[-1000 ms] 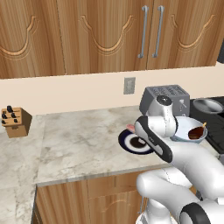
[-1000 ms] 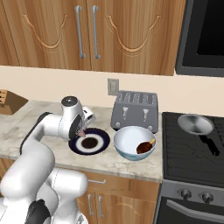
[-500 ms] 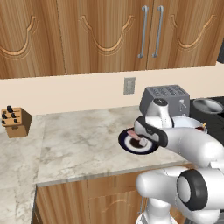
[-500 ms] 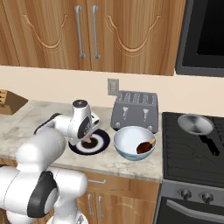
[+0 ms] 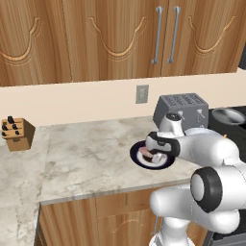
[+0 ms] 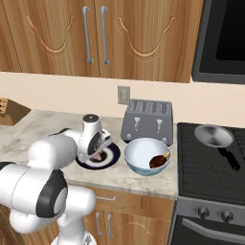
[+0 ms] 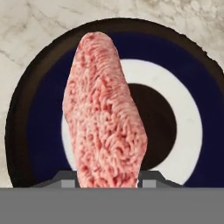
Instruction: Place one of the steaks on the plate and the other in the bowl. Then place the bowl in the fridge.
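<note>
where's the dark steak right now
The dark steak lies inside the bowl on the counter, in front of the toaster, between the plate and the stove.

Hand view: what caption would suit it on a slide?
The tool holds a pale pink steak just above the dark-rimmed plate.

Pale pink steak, grainy and streaked white, is held roughly flat over the plate, one end between the pincer tips. That plate is round and flat on the marble table, with a navy-black rim, white ring and dark centre. Just beside it sits the bowl, white inside, with the dark reddish-brown steak lying in it, bone end up against the wall.
</note>
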Available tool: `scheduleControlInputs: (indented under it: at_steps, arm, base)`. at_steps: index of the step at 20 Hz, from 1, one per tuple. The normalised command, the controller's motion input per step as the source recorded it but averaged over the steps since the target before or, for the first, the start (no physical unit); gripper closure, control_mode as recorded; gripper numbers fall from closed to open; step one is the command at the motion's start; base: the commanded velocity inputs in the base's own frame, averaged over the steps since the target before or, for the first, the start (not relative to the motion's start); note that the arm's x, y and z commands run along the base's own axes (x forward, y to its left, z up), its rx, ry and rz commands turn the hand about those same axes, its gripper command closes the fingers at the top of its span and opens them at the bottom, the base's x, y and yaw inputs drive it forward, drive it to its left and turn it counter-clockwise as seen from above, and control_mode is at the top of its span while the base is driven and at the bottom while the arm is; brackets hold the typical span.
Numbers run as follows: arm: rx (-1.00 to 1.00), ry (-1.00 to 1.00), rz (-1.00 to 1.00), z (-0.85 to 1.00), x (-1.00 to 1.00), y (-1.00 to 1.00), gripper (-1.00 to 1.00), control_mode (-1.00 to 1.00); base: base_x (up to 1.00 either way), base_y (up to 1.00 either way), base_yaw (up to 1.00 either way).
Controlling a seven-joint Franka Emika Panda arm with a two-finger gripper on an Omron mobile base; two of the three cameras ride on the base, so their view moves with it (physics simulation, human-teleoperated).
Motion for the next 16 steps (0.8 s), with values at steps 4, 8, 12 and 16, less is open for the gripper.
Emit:
scheduleControlInputs:
  at_steps: [4,8,12,16]
  arm:
    - [0.0,0.01,0.0,-0.29,0.11,0.0,1.0,-1.0]
    - [0.0,0.01,0.0,-0.28,0.14,0.0,1.0,-1.0]
    - [0.0,0.03,0.0,-0.2,0.17,0.0,1.0,-1.0]
    - [0.0,0.03,0.0,-0.13,0.14,0.0,1.0,-1.0]
  base:
    - [0.0,0.0,0.0]
    - [0.0,0.0,0.0]
    - [0.0,0.0,0.0]
    - [0.0,0.0,0.0]
